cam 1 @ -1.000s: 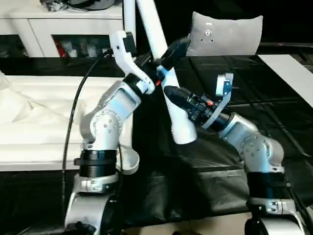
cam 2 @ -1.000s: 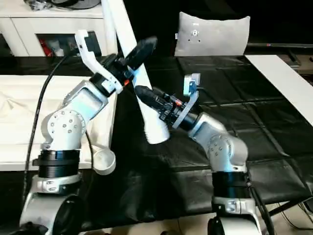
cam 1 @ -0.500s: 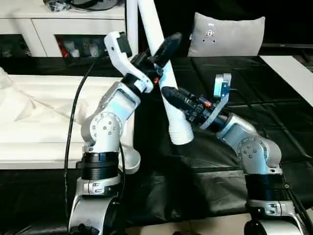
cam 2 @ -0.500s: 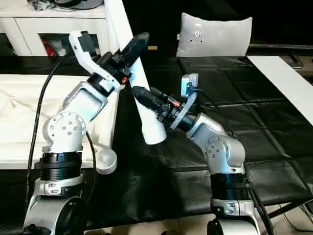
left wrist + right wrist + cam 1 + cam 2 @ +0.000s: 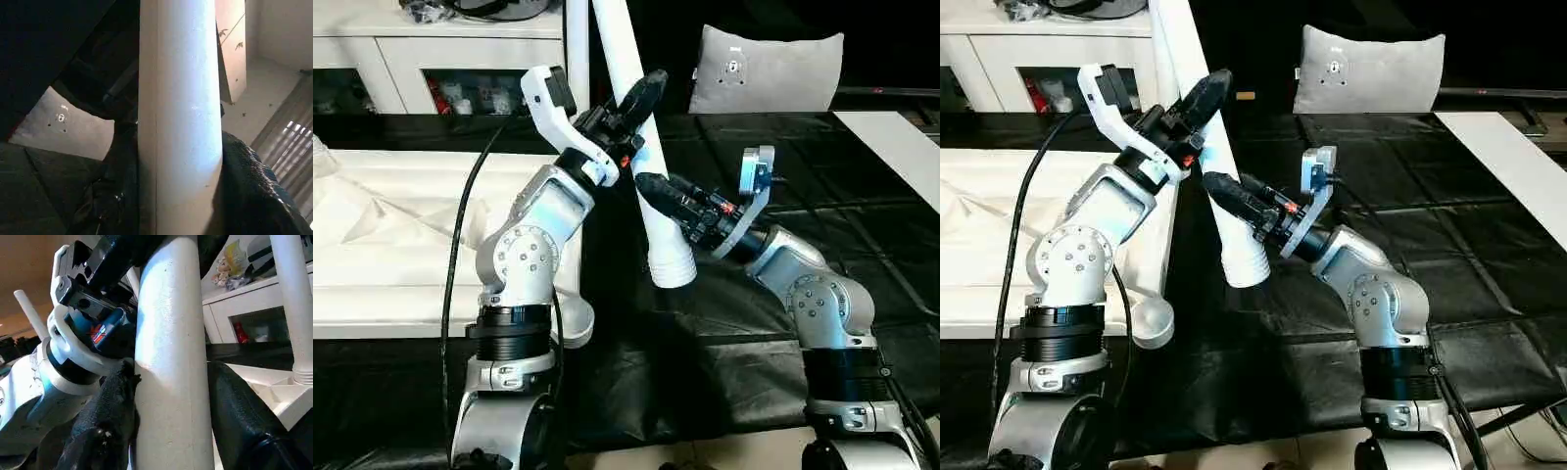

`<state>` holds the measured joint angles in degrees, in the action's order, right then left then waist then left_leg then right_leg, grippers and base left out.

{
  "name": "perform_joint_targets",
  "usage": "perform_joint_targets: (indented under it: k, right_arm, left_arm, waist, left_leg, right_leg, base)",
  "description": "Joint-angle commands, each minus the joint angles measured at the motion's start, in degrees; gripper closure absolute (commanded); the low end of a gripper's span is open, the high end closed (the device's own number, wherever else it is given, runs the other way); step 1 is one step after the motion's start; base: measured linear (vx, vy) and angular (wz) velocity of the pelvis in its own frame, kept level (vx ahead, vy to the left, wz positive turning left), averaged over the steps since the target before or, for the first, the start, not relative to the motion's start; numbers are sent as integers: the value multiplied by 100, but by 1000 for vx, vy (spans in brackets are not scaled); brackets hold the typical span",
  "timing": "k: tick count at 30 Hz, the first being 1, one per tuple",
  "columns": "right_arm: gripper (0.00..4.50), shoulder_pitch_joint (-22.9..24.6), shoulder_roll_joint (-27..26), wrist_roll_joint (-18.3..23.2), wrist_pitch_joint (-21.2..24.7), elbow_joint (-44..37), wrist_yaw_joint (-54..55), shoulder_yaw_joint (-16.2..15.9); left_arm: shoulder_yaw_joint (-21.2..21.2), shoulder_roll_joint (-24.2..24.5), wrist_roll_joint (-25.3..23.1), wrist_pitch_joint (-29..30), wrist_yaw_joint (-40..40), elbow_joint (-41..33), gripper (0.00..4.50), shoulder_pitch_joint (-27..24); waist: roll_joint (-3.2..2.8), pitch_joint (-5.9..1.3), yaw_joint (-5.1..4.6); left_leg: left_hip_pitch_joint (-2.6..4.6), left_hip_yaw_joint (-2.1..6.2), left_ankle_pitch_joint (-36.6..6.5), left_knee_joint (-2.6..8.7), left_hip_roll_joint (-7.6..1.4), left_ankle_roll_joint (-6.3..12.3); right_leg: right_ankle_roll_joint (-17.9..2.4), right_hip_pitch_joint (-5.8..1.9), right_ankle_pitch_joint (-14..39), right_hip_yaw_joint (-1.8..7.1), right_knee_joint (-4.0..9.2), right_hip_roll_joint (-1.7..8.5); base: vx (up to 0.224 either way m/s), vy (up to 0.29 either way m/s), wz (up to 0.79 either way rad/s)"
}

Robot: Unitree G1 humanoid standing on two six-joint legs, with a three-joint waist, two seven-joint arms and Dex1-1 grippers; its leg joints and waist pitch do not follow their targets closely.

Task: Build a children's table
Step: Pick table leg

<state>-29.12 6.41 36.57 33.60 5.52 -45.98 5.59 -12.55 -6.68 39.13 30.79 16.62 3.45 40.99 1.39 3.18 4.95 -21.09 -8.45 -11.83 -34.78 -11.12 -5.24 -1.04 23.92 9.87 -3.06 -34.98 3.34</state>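
Note:
A long white tube leg (image 5: 641, 147) of the children's table hangs tilted in the air, its ribbed end (image 5: 672, 270) lowest. My left gripper (image 5: 641, 93) is shut on its upper part, and the black fingers (image 5: 254, 186) press both sides of the tube (image 5: 178, 122). Lower on the same leg my right gripper (image 5: 651, 186) is shut, one finger (image 5: 239, 411) on each side. The white tabletop (image 5: 372, 255) lies at the left with a round corner socket (image 5: 572, 328) near my left arm. Another leg (image 5: 574, 49) stands upright at the tabletop's far corner (image 5: 274, 391).
A black sheet covers the table under and right of the arms. A white cabinet with glass doors (image 5: 440, 59) stands at the back left, and a grey cushion (image 5: 764, 69) at the back. A white board (image 5: 901, 147) lies at the far right.
My left gripper's fingers have closed in onto the leg's upper part. The leg has barely moved with my right gripper still on it.

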Motion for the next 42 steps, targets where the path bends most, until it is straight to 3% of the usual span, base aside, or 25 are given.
perform_joint_targets:
  k: [1, 4, 7, 11, 22, 23, 24, 27, 31, 35, 42]
  right_arm:
    - [270, -52, 24, -35, -49, 51, 115, -38]
    - [270, -54, 36, -104, -103, 64, 152, -78]
    - [202, -75, 35, -161, -87, 122, 272, -65]
    - [176, -121, 46, -218, -45, 227, 403, -11]
    - [83, -61, 638, -933, -405, 175, 360, -404]
    - [78, -61, 638, -933, -405, 175, 360, -404]
    - [78, -143, 900, -737, -71, 187, 85, -346]
    - [68, -217, 1074, -659, 44, 265, -73, -287]
    - [65, -267, 1458, -728, 80, 337, -641, -570]
    - [65, -272, 1567, -725, 196, 324, -965, -777]
    - [65, -315, 1516, -750, 99, 367, -1286, -1023]
  left_arm:
    - [160, -8, -34, 39, -58, -60, 272, 2]
    - [204, 29, -114, 16, -57, -42, 275, 3]
    - [211, 45, -151, -10, -59, -13, 275, 17]
    - [211, 132, -242, -66, -62, 70, 276, 77]
    - [322, 679, -633, -119, 139, 331, 276, 280]
    - [322, 679, -633, -119, 139, 331, 276, 280]
    - [362, 732, -644, -113, 225, 358, 276, 300]
    - [396, 771, -627, -101, 296, 360, 276, 308]
    - [607, 895, -653, -125, 645, 227, 276, 264]
    - [878, 982, -679, -221, 1066, -2, 276, 162]
    - [1265, 1041, -731, -373, 1560, -360, 276, 21]
  waist:
    - [20, -396, -9]
    - [12, -399, -11]
    - [-3, -398, -17]
    - [-1, -403, -14]
    - [-3, -412, 0]
    - [-6, -407, -1]
    - [-2, -412, 1]
    - [12, -413, 10]
    - [17, -411, 22]
    - [52, -418, 11]
    - [39, -409, 8]
  left_leg:
    - [-10, -52, -294, 387, -115, 210]
    - [-3, -50, -289, 386, -118, 205]
    - [-4, -50, -288, 386, -118, 199]
    - [1, -49, -319, 386, -109, 170]
    - [4, -46, -214, 375, -106, 152]
    - [10, -51, -190, 374, -104, 137]
    - [8, -51, -201, 371, -96, 154]
    - [4, -56, -223, 362, -100, 239]
    - [-1, -63, -234, 352, -105, 278]
    - [-22, -53, -182, 354, -112, 333]
    - [-5, -64, -254, 351, -132, 325]
  right_leg:
    - [-923, -415, 989, 223, 402, 361]
    - [-917, -412, 980, 222, 400, 360]
    - [-933, -410, 937, 222, 399, 358]
    - [-924, -417, 932, 221, 394, 358]
    - [-914, -426, 759, 222, 363, 357]
    - [-933, -421, 730, 224, 358, 349]
    - [-973, -442, 697, 222, 357, 343]
    - [-1069, -443, 620, 221, 346, 346]
    - [-1089, -440, 743, 220, 359, 360]
    - [-1100, -459, 752, 214, 344, 367]
    - [-1151, -431, 839, 220, 353, 374]
  base:
    - [0, 0, 0]
    - [0, 0, 0]
    - [0, 0, 0]
    - [0, 0, 0]
    - [0, 0, 0]
    - [0, 0, 0]
    - [0, 0, 0]
    - [0, 0, 0]
    - [0, 0, 0]
    - [0, 0, 0]
    - [0, 0, 0]
